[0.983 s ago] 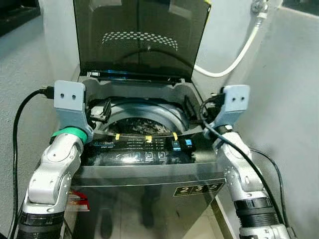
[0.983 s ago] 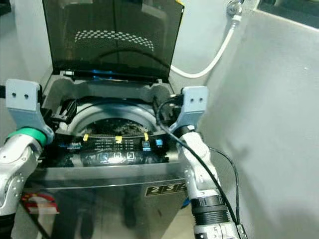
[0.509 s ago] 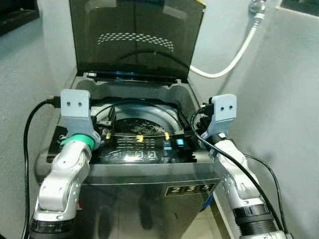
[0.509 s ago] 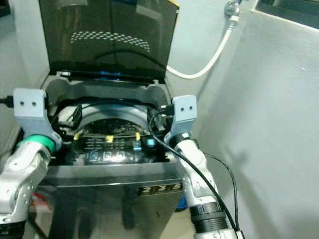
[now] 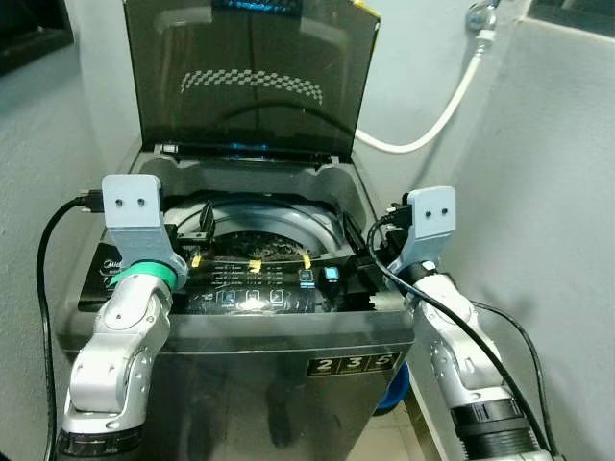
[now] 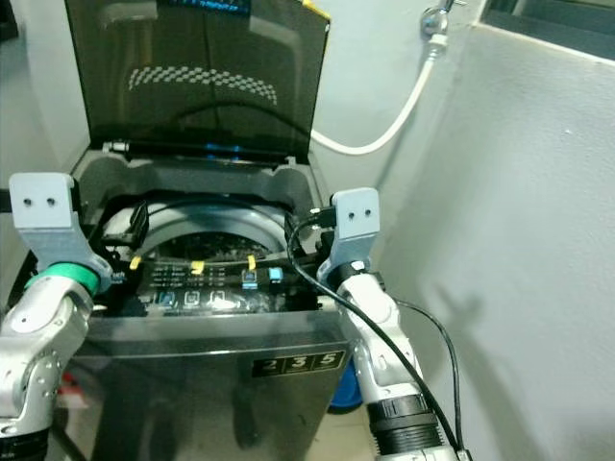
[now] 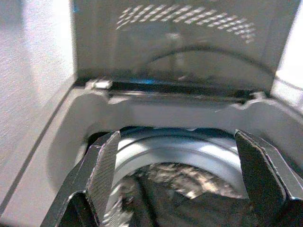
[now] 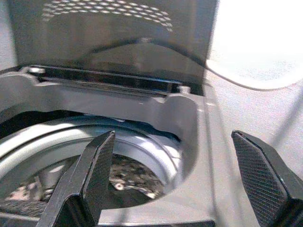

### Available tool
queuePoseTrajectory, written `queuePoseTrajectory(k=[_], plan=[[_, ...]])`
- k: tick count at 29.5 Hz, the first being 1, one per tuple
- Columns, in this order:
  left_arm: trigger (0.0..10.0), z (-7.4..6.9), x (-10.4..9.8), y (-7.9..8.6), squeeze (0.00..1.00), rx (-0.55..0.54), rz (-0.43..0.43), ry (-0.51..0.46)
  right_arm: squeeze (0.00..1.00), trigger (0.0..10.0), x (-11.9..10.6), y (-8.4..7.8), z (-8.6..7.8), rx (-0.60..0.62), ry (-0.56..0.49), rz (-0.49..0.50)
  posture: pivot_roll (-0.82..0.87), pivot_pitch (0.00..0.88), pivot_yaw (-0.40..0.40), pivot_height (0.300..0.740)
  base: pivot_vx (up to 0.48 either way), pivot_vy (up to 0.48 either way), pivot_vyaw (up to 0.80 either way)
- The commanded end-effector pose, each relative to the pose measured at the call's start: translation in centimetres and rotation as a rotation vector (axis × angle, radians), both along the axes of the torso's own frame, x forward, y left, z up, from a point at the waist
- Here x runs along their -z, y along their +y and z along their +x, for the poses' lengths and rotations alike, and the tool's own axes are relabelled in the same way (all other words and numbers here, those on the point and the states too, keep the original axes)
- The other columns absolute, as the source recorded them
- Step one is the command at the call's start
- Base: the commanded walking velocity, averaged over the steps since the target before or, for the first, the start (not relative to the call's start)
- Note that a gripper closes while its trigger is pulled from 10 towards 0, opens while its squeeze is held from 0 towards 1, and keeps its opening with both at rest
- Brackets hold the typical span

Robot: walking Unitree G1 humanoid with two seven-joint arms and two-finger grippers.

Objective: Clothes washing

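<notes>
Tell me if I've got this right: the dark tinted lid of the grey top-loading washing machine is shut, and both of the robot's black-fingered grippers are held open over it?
Not quite. The dark tinted lid stands raised, as the left eye view shows, leaving the grey top-loading washing machine's drum uncovered. The rest holds: the left gripper and right gripper are both open over it.

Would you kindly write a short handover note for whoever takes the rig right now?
Left gripper: open, holding nothing, over the drum's left rim.
Right gripper: open, holding nothing, at the washer's right edge.
Washer: lid up; drum holds dark, patterned laundry.
Done: lid open, clothes apparently loaded.
Left, probably: shut the lid and start a cycle at the panel.
</notes>
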State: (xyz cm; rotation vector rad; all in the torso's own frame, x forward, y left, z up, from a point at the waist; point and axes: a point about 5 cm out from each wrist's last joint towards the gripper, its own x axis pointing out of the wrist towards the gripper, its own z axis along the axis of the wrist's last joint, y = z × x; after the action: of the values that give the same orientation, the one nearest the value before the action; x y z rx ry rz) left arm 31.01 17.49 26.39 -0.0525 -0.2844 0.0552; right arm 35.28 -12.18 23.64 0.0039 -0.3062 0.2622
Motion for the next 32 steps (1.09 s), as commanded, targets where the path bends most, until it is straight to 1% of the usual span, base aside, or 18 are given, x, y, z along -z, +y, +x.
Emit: queuePoseTrajectory(k=[1,3,9,16,19,20,23,32], plan=[[10.0,-0.03,0.32,0.19,0.00,-0.005,0.001,0.017,0.00,10.0,0.16,0.14,-0.10,-0.003,0.007,-0.008,0.01,0.027,-0.051,0.740,0.000,0.476,0.00],[10.0,-0.06,0.37,0.17,0.00,-0.004,-0.004,0.022,0.00,10.0,0.14,0.13,-0.08,-0.004,0.007,-0.008,0.01,0.031,-0.054,0.740,0.000,0.474,0.00],[10.0,-0.30,0.14,0.01,0.00,-0.004,0.022,-0.003,0.00,10.0,0.12,0.22,-0.09,-0.010,0.006,-0.010,0.01,0.031,-0.057,0.740,0.000,0.000,0.00],[10.0,-0.34,0.18,0.04,0.00,-0.006,0.034,0.007,0.00,10.0,0.11,0.28,-0.12,-0.014,0.006,-0.013,0.01,0.031,-0.058,0.740,0.000,0.000,0.00],[10.0,-0.34,0.18,0.06,0.00,-0.009,0.046,0.009,0.00,10.0,0.12,0.31,-0.12,-0.016,0.007,-0.013,0.01,0.028,-0.058,0.740,0.000,0.000,0.00],[10.0,-0.31,0.14,0.03,0.00,-0.012,0.065,0.009,0.00,10.0,0.13,0.35,-0.13,-0.018,0.007,-0.014,0.02,0.026,-0.057,0.740,0.000,0.000,0.00],[10.0,-0.27,0.14,0.01,0.00,-0.015,0.073,0.012,0.00,10.0,0.16,0.39,-0.15,-0.019,0.007,-0.015,0.02,0.024,-0.055,0.740,0.000,0.000,0.00],[10.0,-0.19,0.18,-0.08,0.00,-0.017,0.059,0.016,0.00,10.0,0.18,0.44,-0.21,-0.017,0.005,-0.016,0.01,0.027,-0.050,0.740,0.000,-0.388,0.00]])
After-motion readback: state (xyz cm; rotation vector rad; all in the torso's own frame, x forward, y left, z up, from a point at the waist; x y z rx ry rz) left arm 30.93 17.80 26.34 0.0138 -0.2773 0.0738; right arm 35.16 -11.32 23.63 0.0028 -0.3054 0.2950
